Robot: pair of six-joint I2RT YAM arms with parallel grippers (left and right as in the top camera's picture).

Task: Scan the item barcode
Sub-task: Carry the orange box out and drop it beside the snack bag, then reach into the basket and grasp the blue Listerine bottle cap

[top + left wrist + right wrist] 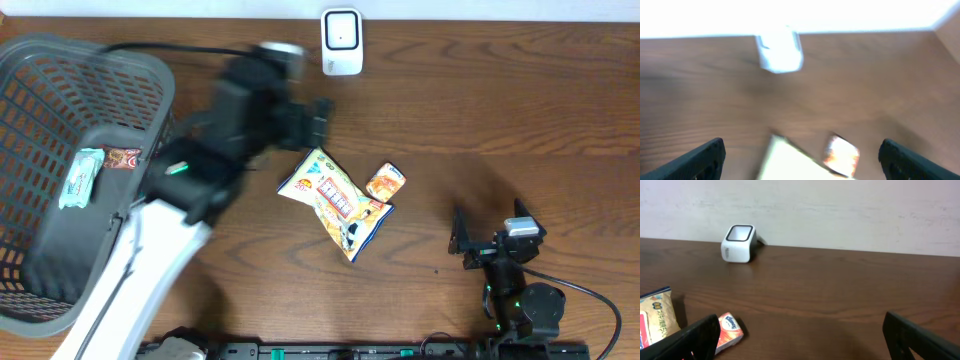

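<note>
A dark brown wooden table [520,110] with a clear, wavy grain fills nearly the whole scene, its matte surface taking only soft, faint shadows under even light. Along its far edge rises a plain off-white wall [840,210], slightly mottled and scuffed in the right wrist view, where it meets the tabletop in a straight line. In the left wrist view the wall is a blurred, washed-out bright band above the wood.
</note>
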